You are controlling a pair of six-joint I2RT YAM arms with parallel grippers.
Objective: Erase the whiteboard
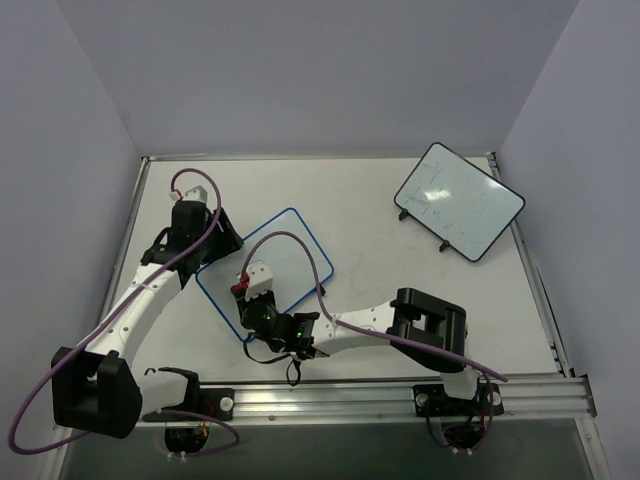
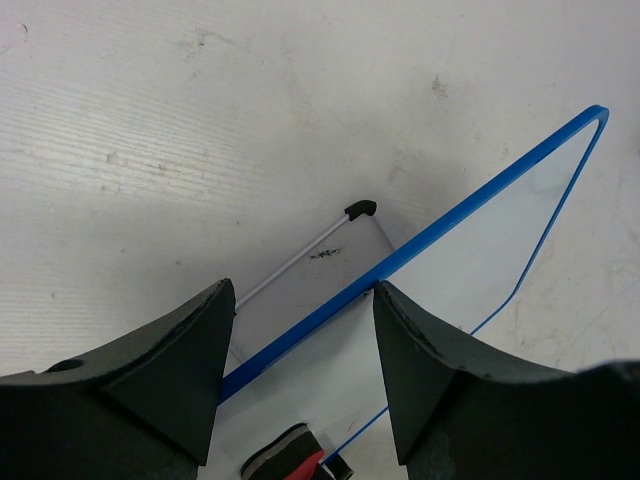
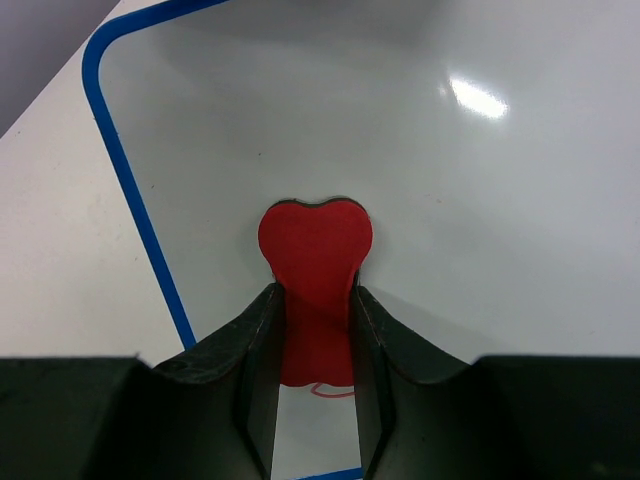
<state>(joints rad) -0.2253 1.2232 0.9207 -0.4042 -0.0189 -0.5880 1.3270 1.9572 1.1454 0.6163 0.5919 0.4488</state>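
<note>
The whiteboard point(image 1: 290, 245), white with a thin blue frame, stands tilted on the table left of centre. Its surface point(image 3: 450, 180) looks wiped, except for a thin red line point(image 3: 325, 390) just behind the eraser. My right gripper point(image 3: 314, 292) is shut on a red heart-shaped eraser point(image 3: 315, 240), which is pressed flat on the board near its left edge. From above, the right gripper point(image 1: 255, 300) is over the board's near-left part. My left gripper point(image 1: 215, 240) is at the board's far-left edge, and the blue edge point(image 2: 450, 220) runs across between its fingers point(image 2: 190, 350).
A second whiteboard with a black frame point(image 1: 460, 200) and faint marks stands at the back right. One black foot point(image 2: 360, 209) of the blue board shows behind it. A metal rail point(image 1: 400, 395) runs along the near edge, with walls on three sides.
</note>
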